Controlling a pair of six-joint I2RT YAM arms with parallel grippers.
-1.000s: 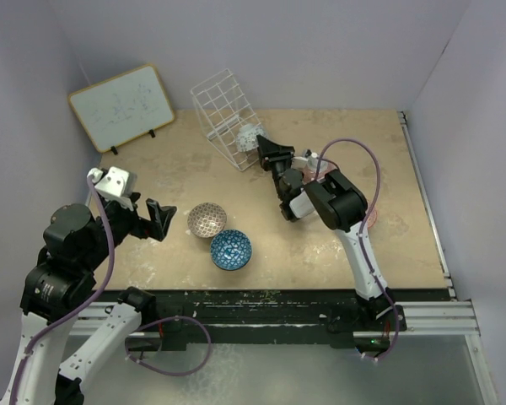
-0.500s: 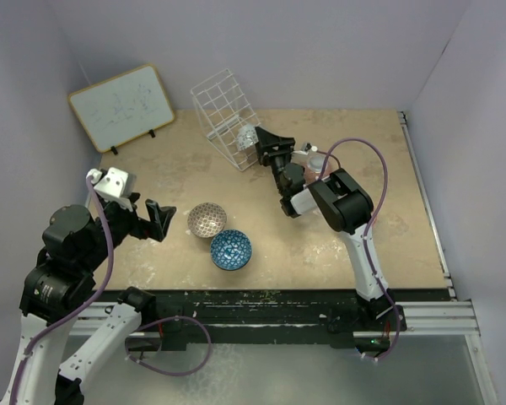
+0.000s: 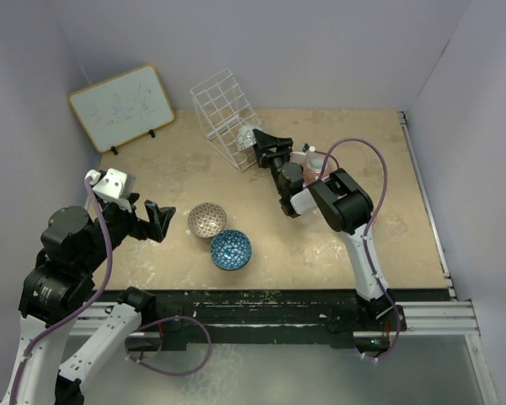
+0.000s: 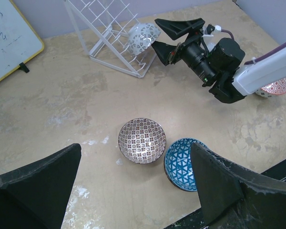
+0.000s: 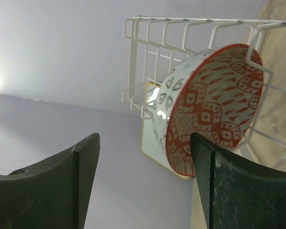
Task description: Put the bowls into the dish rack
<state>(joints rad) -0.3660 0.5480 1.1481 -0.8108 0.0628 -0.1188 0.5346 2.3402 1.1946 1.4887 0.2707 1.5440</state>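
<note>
The white wire dish rack [image 3: 223, 114] stands at the back of the table. It holds one bowl on edge, white outside [image 3: 248, 135] and red-patterned inside [image 5: 212, 112]. My right gripper [image 3: 264, 147] is open just in front of that bowl, its jaws wide apart [image 5: 144, 138], holding nothing. A brown-patterned bowl [image 3: 207, 219] and a blue-patterned bowl [image 3: 230, 250] sit upright side by side near the front. My left gripper [image 3: 157, 221] is open and empty, above and left of them. Both bowls show between its fingers in the left wrist view, brown [image 4: 142, 140] and blue [image 4: 181, 162].
A wood-framed whiteboard [image 3: 122, 105] leans against the back left wall. A red-patterned bowl [image 4: 275, 88] lies on the table behind the right arm's forearm. Grey walls close the table on three sides.
My right gripper has moved slightly left toward the rack, and the bowl sits a little further into it. The left arm has hardly moved.
</note>
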